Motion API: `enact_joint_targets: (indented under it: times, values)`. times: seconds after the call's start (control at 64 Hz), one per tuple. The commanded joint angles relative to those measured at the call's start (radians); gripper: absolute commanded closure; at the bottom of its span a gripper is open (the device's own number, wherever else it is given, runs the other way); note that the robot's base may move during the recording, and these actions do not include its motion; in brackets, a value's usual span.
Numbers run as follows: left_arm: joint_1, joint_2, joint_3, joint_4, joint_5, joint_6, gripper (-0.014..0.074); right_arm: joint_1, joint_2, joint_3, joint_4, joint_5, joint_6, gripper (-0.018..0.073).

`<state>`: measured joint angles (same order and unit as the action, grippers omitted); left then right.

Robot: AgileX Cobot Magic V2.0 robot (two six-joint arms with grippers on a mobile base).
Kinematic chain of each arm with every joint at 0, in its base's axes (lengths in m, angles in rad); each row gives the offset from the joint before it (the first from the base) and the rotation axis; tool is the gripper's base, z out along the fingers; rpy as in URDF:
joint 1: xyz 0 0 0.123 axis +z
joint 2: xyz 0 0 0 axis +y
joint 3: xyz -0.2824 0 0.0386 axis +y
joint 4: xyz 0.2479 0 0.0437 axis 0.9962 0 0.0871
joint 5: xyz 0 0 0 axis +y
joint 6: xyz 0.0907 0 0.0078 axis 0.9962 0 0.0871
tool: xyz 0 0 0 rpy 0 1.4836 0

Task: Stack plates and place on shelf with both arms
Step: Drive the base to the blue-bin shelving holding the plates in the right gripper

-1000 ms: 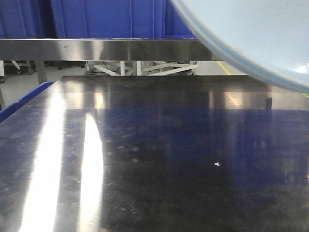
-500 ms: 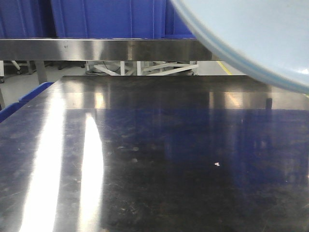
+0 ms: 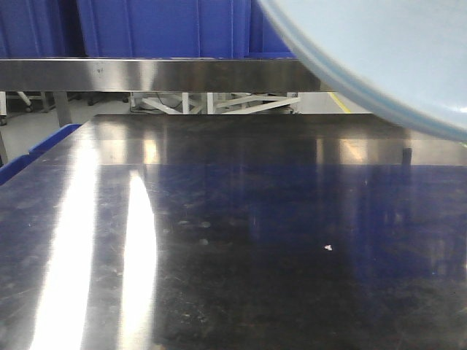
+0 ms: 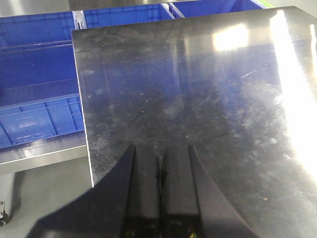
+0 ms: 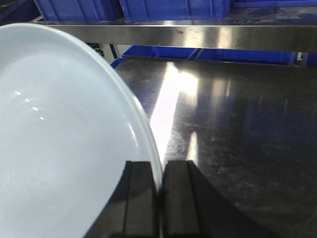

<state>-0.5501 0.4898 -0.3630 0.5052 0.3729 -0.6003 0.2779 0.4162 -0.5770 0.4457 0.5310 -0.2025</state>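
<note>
Plate (image 5: 59,139) held in the air by its rim, right wrist view. The right end effector (image 5: 161,171) is clamped on the near edge of the plate, one finger on each face of the rim, so the whole dish hangs out to one side of the pinch. In the front view the same plate (image 3: 387,51) fills the upper right corner, raised well above the bench (image 3: 219,255) and tilted toward the camera. Only this one plate shows in any view; where the second lies cannot be told. The left end effector (image 4: 161,161) hangs over the bench (image 4: 198,99) near its left edge with its fingers pressed together and nothing between them. The steel shelf (image 3: 146,73) runs across the far side of the bench, with blue crates (image 3: 160,25) on it.

Risks, as judged from this pose: the glaze is glossy and the grip is a narrow pinch at the edge, so the plate's own weight could make it swing or slide out, most likely during a quick turn or stop. The front lip of the shelf is also a hazard; a tilted plate brought in too low could strike it. Setting this plate onto another off-centre or too hard could chip a rim.
</note>
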Motion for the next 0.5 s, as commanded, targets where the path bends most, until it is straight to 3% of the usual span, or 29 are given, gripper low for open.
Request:
enact_joint_targets:
  times: [0.0, 0.484]
  values:
    - [-0.003, 0.0, -0.031, 0.013, -0.07, -0.011, 0.0512, 0.001, 0.003, -0.03, 0.03, -0.1, -0.005, 0.0511]
    - [-0.003, 0.0, -0.031, 0.013, -0.07, -0.011, 0.0512, 0.001, 0.004, -0.03, 0.03, -0.097, -0.005, 0.0511]
